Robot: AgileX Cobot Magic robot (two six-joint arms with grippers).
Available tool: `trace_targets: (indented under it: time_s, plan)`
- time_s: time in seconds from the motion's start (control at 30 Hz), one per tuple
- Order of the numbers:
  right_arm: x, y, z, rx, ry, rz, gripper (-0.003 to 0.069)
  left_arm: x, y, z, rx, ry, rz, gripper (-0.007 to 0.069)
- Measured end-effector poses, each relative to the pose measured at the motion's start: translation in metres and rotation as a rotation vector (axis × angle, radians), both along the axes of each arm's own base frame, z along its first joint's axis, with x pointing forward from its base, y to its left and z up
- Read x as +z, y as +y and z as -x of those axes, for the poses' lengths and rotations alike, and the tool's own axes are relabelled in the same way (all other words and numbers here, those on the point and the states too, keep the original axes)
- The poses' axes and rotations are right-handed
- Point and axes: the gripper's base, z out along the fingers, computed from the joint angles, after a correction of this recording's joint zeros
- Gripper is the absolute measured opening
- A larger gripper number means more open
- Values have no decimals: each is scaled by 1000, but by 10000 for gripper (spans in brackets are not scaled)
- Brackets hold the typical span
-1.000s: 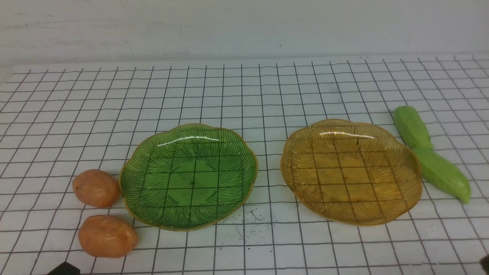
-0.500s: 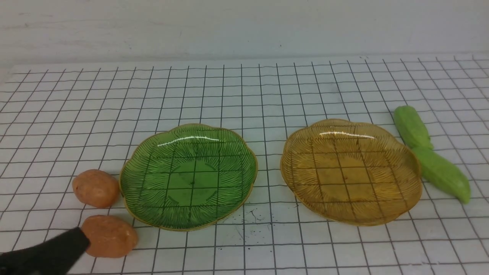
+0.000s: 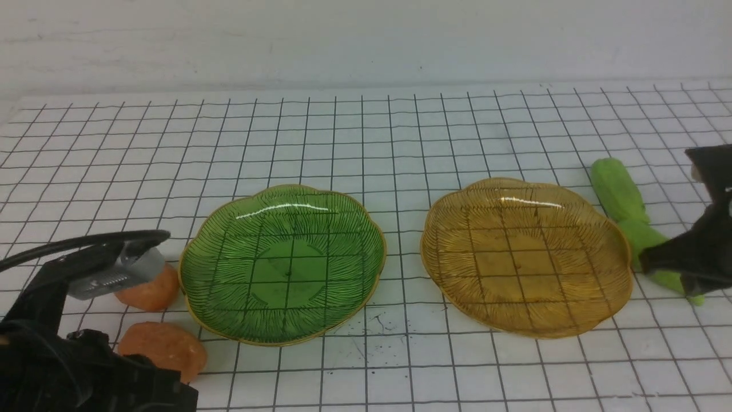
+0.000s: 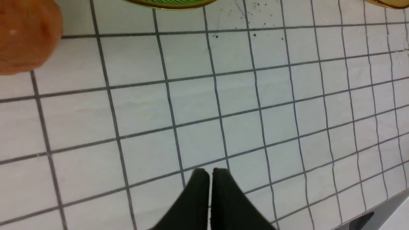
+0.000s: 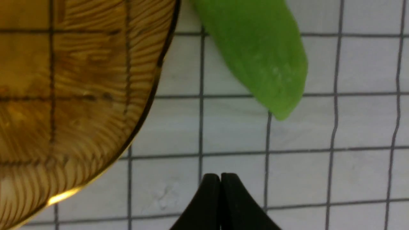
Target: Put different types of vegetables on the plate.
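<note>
Two orange-brown potatoes lie left of the green plate (image 3: 283, 263): the far one (image 3: 151, 292) and the near one (image 3: 163, 346), both partly hidden by my left arm (image 3: 68, 355). Two light green cucumbers lie right of the amber plate (image 3: 526, 257): the far one (image 3: 617, 189) and the near one (image 3: 640, 234), which is partly hidden by my right gripper (image 3: 646, 260). Both plates are empty. My left gripper (image 4: 209, 171) is shut and empty over bare table, a potato (image 4: 25, 35) off to its side. My right gripper (image 5: 220, 175) is shut and empty, just short of the cucumber's tip (image 5: 258, 51), beside the amber plate (image 5: 73, 89).
The white table with a black grid (image 3: 366, 143) stretches back to a pale wall. The table's near edge (image 4: 380, 207) shows in the left wrist view. The green plate's rim (image 4: 166, 2) is at that view's border.
My left arm has come further in over the two potatoes at the lower left. My right arm has entered from the right and now hangs over the near cucumber.
</note>
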Motion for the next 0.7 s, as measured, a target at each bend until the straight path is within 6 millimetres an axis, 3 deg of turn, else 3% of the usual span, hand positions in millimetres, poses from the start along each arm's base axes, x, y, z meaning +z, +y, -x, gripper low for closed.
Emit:
trace_targets:
  time_s: [0.23, 0.43, 0.5, 0.7]
  plan:
    - [11, -36, -19, -39, -22, 33, -13, -1, 0, 0, -8, 5, -3, -4]
    - [-2, -31, -34, 49, 21, 16, 62, -1, 0, 0, -11, 4, -7, 8]
    - [-8, -28, -37, 81, 34, 20, 132, -1, 0, 0, -11, 4, -8, 17]
    - [-25, -25, -51, 134, 3, 40, 484, -1, 0, 0, -12, 4, -10, 27]
